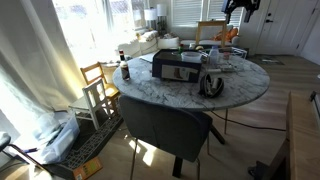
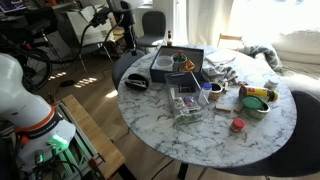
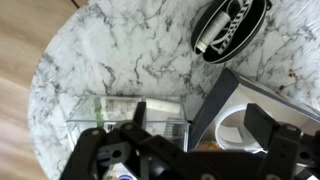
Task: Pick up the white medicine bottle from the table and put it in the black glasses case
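The black glasses case (image 3: 232,25) lies open on the marble table (image 3: 110,50), and a white medicine bottle (image 3: 204,42) lies in one end of it. The case also shows near the table edge in both exterior views (image 2: 137,82) (image 1: 211,85). My gripper (image 3: 200,125) is open and empty. It hangs high above the table, over a clear plastic box and the corner of a dark box, well away from the case. In an exterior view it is a dark shape at the top edge (image 1: 241,7).
A large dark rectangular box (image 2: 180,62) stands mid-table with a clear plastic box (image 2: 186,102) next to it. Small jars and a bowl (image 2: 255,100) sit on one side. Chairs (image 1: 165,125) surround the table, and a wooden chair (image 1: 98,85) stands by the window.
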`<move>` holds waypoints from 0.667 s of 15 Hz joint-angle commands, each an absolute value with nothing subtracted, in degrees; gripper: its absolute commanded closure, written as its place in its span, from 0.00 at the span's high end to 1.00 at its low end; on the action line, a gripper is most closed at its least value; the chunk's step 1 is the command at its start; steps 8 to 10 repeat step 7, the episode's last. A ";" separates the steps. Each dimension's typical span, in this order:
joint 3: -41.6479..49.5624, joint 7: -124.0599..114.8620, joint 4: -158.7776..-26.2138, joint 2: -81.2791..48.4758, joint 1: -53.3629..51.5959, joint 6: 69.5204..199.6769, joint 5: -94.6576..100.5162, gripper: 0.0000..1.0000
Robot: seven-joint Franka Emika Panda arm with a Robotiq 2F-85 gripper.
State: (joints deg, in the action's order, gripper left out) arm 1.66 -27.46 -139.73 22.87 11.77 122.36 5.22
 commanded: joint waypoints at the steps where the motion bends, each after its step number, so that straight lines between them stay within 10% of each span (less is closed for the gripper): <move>1: -2.27 -31.77 -142.58 28.64 14.24 123.25 15.85 1.00; 10: -2.28 -30.63 -140.94 28.67 13.63 122.35 16.76 1.00</move>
